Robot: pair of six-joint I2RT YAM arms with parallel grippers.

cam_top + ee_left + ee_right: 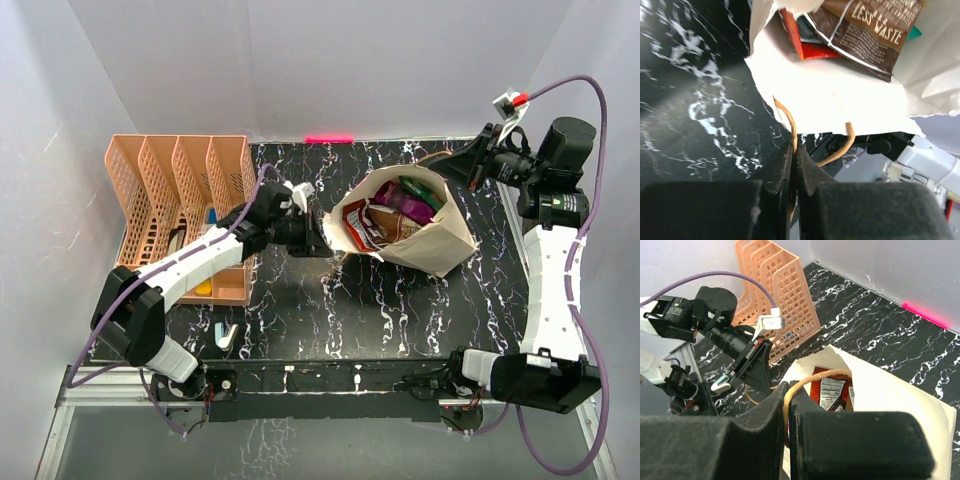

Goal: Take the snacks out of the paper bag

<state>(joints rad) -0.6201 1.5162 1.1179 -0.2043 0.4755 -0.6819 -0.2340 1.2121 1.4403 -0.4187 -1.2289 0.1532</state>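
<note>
The cream paper bag [440, 240] lies tilted on the black marble table, mouth held open toward the left. Inside it are snacks: a brown packet [392, 226], a purple one [410, 205], a green one [418, 187] and a red one [362, 222]. My left gripper [318, 232] is shut on the bag's brown cord handle [790, 122] at the mouth's left side. My right gripper [450, 160] is shut on the other cord handle [810, 382] at the far right side. The brown packet [872, 30] and a red packet [812, 47] show in the left wrist view.
A peach lattice file rack [180, 200] stands at the left with small stationery pieces in it. A small white and blue piece [226, 335] lies near the table's front left. A pink strip [330, 138] marks the back wall.
</note>
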